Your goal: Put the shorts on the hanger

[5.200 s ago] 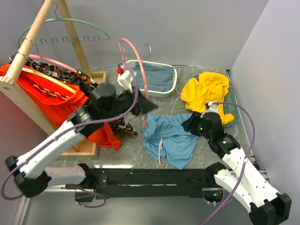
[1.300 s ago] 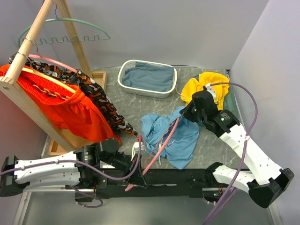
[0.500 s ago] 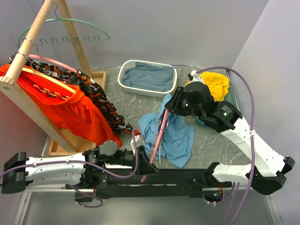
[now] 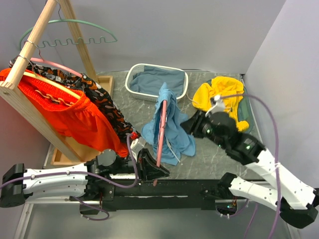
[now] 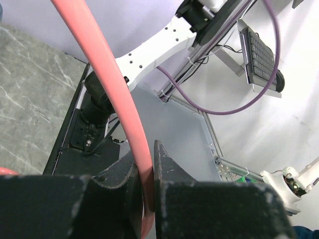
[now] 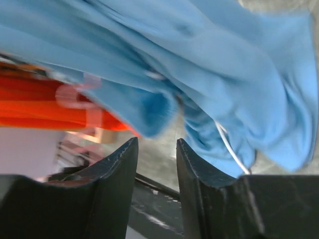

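Note:
The light blue shorts [image 4: 169, 124] hang draped over the upper part of the pink hanger [image 4: 160, 134], which stands tilted up from the table's near edge. My left gripper [image 4: 151, 171] is shut on the hanger's lower end; in the left wrist view the pink hanger [image 5: 112, 89] runs between the closed jaws of that gripper [image 5: 146, 167]. My right gripper [image 4: 192, 124] is open and empty, just right of the shorts. In the right wrist view this gripper [image 6: 157, 147] sits below the shorts [image 6: 224, 64], and the white drawstring [image 6: 227, 144] dangles.
A white basket [image 4: 130, 84] with grey-blue cloth stands at the back. A yellow garment [image 4: 219, 94] lies at the back right. A wooden rack [image 4: 30, 124] on the left carries orange shorts [image 4: 65, 114], a patterned garment [image 4: 107, 109] and a green hanger [image 4: 70, 22].
The right gripper let go of the shorts and drew back to the right. The shorts now hang on the hanger, which stands lower and further forward.

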